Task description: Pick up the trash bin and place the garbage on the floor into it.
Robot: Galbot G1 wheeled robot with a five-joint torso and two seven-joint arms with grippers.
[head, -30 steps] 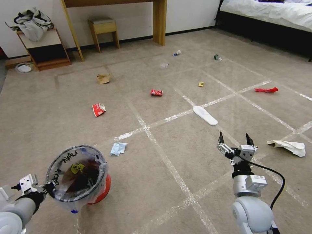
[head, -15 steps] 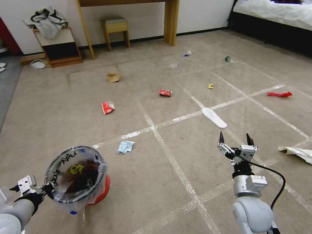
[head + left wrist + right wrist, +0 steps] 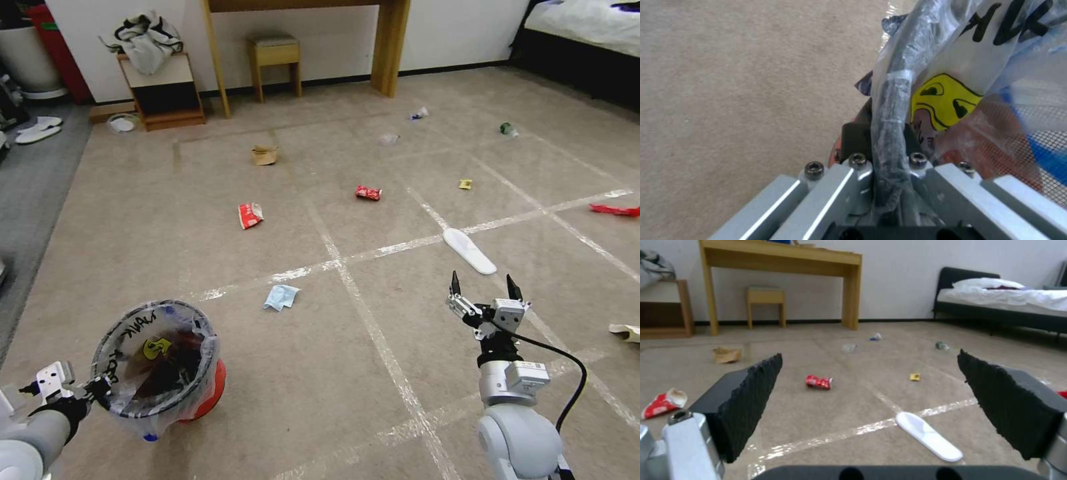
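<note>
At lower left of the head view, the left end effector (image 3: 100, 387) was clenched on the rim of the bin (image 3: 160, 363); the left wrist view showed the black rim and bag pinched between its jaws (image 3: 889, 146). Bin held beside the robot, low over the floor (image 3: 320, 373), with red and yellow items visible inside. Right end effector (image 3: 483, 290) hung empty at lower right, jaws released wide, serrated pads (image 3: 751, 400) well apart. Garbage lay scattered ahead: blue mask (image 3: 281, 297) nearest, just beside a tape line; red wrapper (image 3: 250, 215); crushed can (image 3: 368, 193); yellow wrapper (image 3: 465, 184); brown bag (image 3: 265, 155); bottle (image 3: 508, 129). White slipper (image 3: 470, 250) lay on the tape ahead of the right end effector.
</note>
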